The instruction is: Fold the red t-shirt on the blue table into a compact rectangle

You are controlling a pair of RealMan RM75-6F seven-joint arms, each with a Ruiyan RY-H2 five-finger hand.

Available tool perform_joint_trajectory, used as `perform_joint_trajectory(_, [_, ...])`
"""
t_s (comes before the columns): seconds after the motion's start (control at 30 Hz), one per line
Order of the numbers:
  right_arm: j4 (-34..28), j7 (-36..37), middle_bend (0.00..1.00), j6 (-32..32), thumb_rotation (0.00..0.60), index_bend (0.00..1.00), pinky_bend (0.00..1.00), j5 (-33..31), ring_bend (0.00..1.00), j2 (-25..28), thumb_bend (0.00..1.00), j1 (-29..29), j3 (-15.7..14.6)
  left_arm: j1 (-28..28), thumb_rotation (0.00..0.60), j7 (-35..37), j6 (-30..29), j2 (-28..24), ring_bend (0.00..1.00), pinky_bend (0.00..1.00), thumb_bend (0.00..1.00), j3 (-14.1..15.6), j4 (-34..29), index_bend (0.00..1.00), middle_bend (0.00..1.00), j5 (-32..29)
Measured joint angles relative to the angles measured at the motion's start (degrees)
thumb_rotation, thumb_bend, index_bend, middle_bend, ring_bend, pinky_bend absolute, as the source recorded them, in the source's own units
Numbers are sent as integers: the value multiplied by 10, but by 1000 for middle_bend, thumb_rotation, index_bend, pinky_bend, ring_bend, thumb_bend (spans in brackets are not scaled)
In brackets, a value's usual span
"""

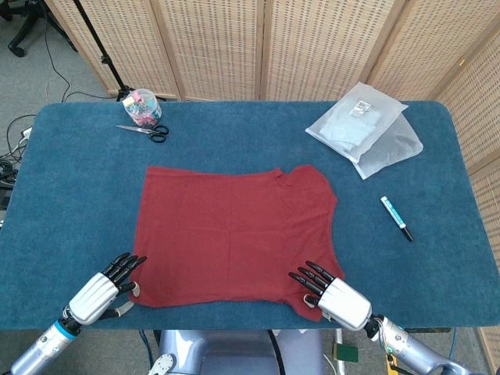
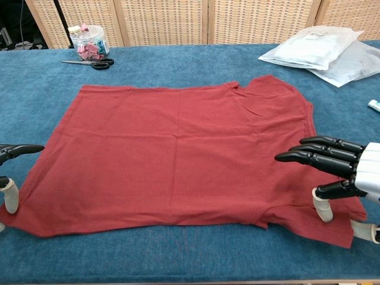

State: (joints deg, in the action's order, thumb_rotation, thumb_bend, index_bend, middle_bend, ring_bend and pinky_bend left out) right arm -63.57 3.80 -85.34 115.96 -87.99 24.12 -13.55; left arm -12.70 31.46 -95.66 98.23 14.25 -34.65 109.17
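Note:
The red t-shirt (image 1: 234,234) lies spread flat in the middle of the blue table (image 1: 70,195), neck end to the right. My left hand (image 1: 100,294) is at the shirt's near-left corner. Its dark fingers (image 2: 19,149) reach over the hem and its pale thumb tip rests at the cloth's edge. My right hand (image 1: 334,298) is at the near-right sleeve (image 2: 332,228). Its fingers (image 2: 317,155) stretch out flat above the cloth, and its thumb tip touches the sleeve. Both hands pinch the shirt (image 2: 178,148).
A jar of coloured clips (image 1: 142,107) and scissors (image 1: 145,131) sit at the back left. Two clear plastic bags (image 1: 366,130) lie at the back right. A marker (image 1: 397,218) is right of the shirt. Both hands are close to the table's near edge.

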Motion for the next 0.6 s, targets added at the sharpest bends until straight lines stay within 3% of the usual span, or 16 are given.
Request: perform_joint_trajectory(0.6, [1, 2, 52, 0, 600, 641, 0, -1, 0, 0, 557, 0, 0, -4, 600, 4, -1, 0, 0, 0, 435, 5, -3, 582, 0, -4])
